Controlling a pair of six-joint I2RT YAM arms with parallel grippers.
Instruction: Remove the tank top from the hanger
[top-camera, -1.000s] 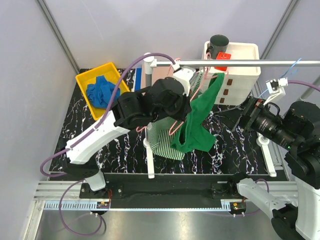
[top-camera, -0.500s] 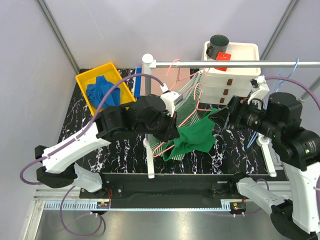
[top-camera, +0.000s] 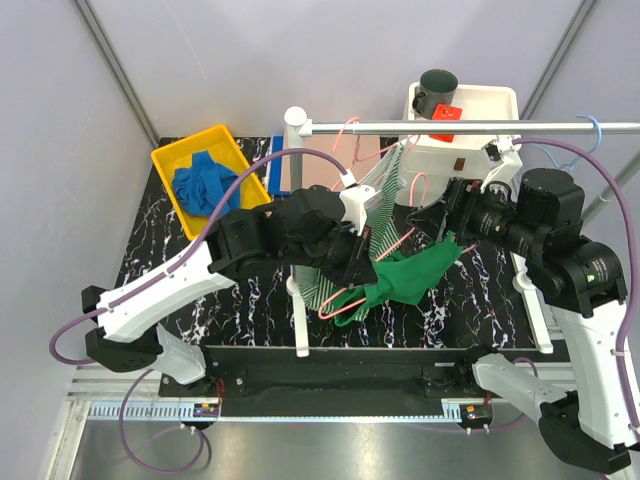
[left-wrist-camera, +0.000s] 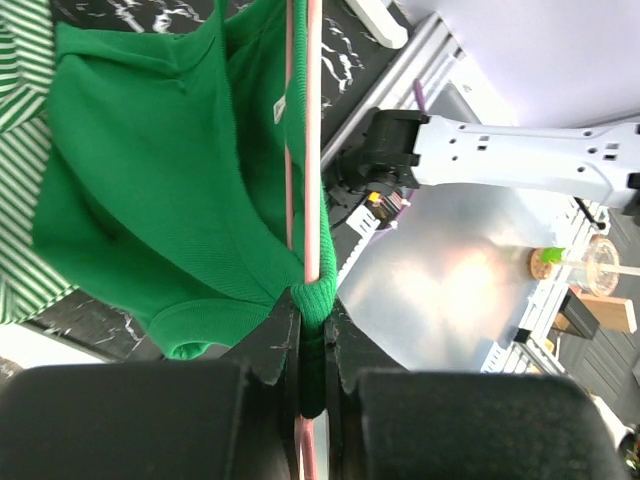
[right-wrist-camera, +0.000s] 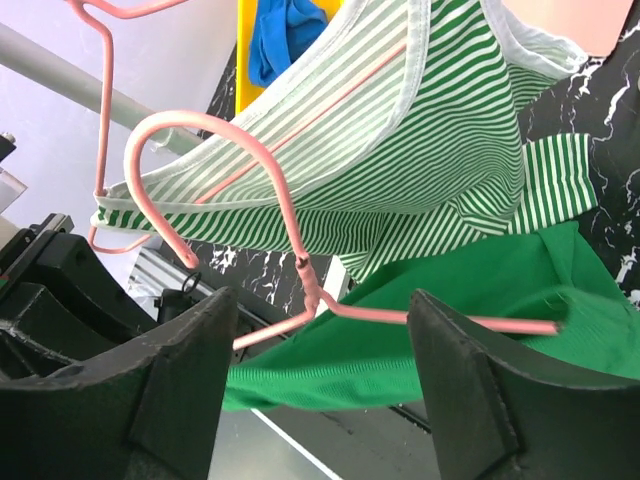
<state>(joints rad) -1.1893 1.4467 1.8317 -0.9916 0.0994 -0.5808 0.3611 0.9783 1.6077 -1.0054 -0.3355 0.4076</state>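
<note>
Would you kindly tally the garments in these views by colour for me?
Solid green: 1, the tank top
Green-and-white striped: 1, the striped top
Blue: 1, the blue cloth bunched in the yellow bin
Total: 3

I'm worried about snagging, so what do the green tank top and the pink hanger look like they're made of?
The green tank top looks like a soft matte knit, probably cotton or a blend: it has a fine ribbed texture, stitched hems and loose folds. The pink hanger looks like thin rigid wire with a smooth, slightly glossy pink coat, likely plastic over metal, though no core shows.
</note>
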